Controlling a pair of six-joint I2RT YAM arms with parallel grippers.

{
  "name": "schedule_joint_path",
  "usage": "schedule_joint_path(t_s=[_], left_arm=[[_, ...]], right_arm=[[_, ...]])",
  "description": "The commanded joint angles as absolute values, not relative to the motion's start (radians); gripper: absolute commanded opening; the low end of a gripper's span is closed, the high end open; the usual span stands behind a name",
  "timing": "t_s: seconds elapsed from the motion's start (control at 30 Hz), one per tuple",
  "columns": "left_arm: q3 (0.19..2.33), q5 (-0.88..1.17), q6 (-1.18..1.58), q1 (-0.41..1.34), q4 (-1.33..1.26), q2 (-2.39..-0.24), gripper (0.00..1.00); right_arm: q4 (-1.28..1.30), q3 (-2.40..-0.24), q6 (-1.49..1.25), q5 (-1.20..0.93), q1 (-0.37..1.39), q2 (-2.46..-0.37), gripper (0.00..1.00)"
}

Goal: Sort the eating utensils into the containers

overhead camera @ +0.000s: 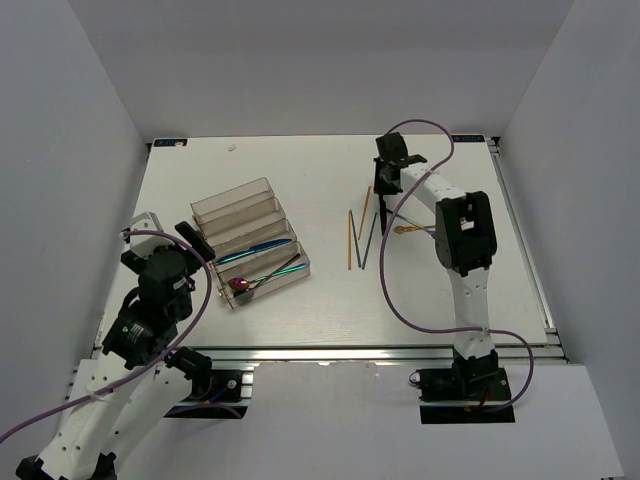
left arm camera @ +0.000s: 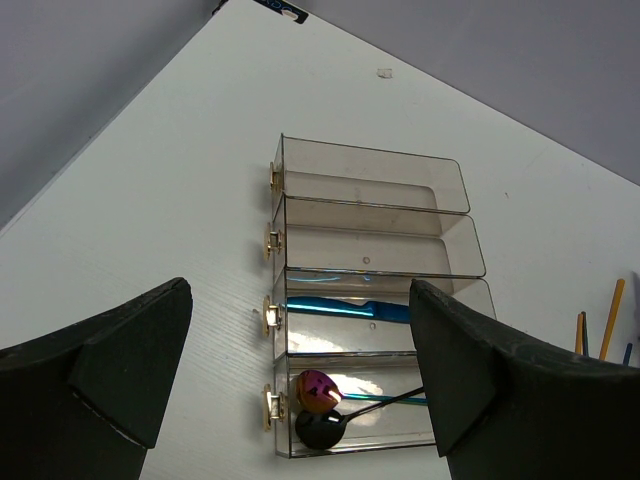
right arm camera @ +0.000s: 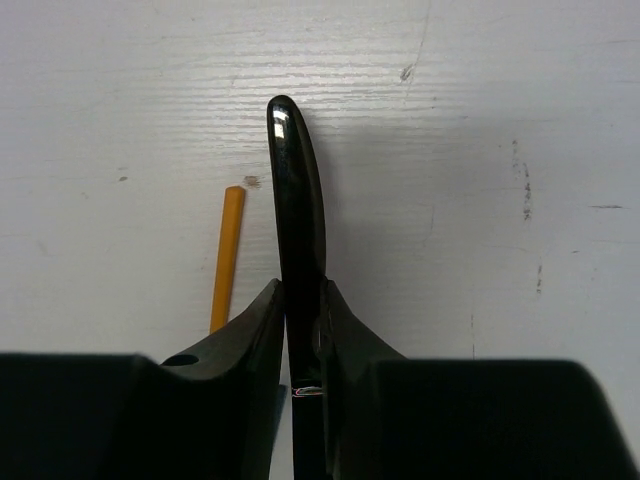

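The clear organiser tray (overhead camera: 232, 202) stands left of centre; in the left wrist view (left arm camera: 370, 165) its two far compartments are bare. A blue knife (left arm camera: 345, 307) lies in the third. The nearest holds an iridescent purple-red spoon (left arm camera: 318, 387) with a teal handle and a black spoon (left arm camera: 320, 430). My left gripper (overhead camera: 195, 232) is open and empty, just short of the tray's near-left end. My right gripper (overhead camera: 385, 186) is shut on a black utensil (right arm camera: 297, 190) at the far right, over the table. An orange chopstick (right arm camera: 228, 255) lies beside it.
Loose chopsticks, orange (overhead camera: 350, 240) and blue-green (overhead camera: 371, 238), lie on the table left of the right arm. A gold piece (overhead camera: 409, 231) lies under the right forearm. Purple cables loop around both arms. White walls enclose the table.
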State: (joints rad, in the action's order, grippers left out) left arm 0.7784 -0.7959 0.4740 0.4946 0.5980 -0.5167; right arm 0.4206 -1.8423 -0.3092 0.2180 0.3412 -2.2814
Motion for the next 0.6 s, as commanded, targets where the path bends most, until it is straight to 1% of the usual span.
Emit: schedule_joint_path(t_s=[0.0,0.23,0.33,0.43,0.47,0.57], left_arm=[[0.778,-0.795,0.469,0.492,0.592,-0.511,0.98],[0.778,-0.796,0.469,0.492,0.594,-0.512,0.98],[0.779,-0.799,0.471,0.492,0.594,-0.514,0.98],[0.781,-0.807,0.472,0.492,0.592,-0.514,0.98],[0.779,-0.808,0.472,0.492,0.594,-0.512,0.98],[0.781,-0.816,0.476,0.492,0.595,-0.511,0.98]], right_arm=[[0.387,-1.836,-0.311,0.215,0.339,-2.172,0.0],[0.393,-1.813,-0.298,0.204,0.341,-2.134,0.0],[0.353,-1.767,-0.244,0.129,0.366,-2.08,0.0],[0.282,-1.723,-0.108,0.043,0.463,-1.99,0.0],[0.275,-1.724,-0.036,0.023,0.485,-1.979,0.0],[0.242,-1.73,0.066,-0.073,0.56,-1.945,0.0]])
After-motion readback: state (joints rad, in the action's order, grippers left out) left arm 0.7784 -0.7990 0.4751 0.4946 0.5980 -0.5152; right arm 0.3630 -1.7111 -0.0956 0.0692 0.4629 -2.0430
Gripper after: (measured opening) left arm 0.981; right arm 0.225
